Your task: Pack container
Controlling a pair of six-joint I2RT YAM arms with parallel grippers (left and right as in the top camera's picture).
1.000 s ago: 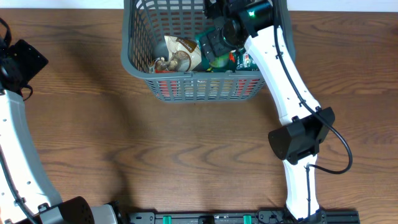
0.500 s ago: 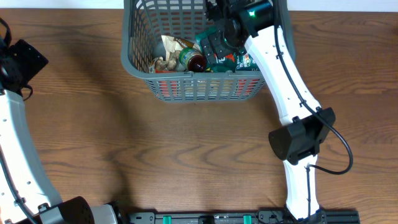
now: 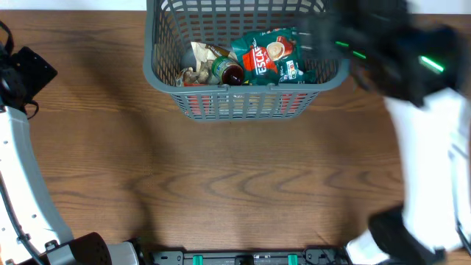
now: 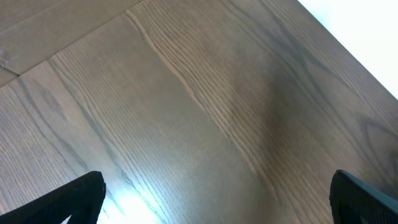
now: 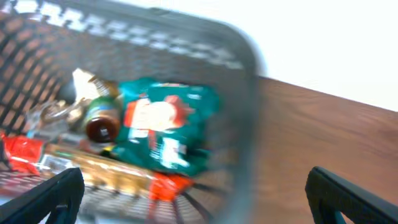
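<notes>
The dark grey slotted container stands at the top middle of the table. Inside lie a green coffee packet, a small brown-capped bottle, a beige packet and red packets at the bottom. The right wrist view shows the container rim, the green packet and the bottle. My right gripper is open and empty, above the container's right edge; its arm is a blur in the overhead view. My left gripper is open and empty over bare wood at far left.
The left arm runs along the table's left edge. The right arm's white links stand at the right side. A black rail lies along the front edge. The brown wooden table spreads before the container.
My right gripper has let go of the small bottle, which now lies in the container, and the arm has swung fast up and to the right. The left arm has not moved.
</notes>
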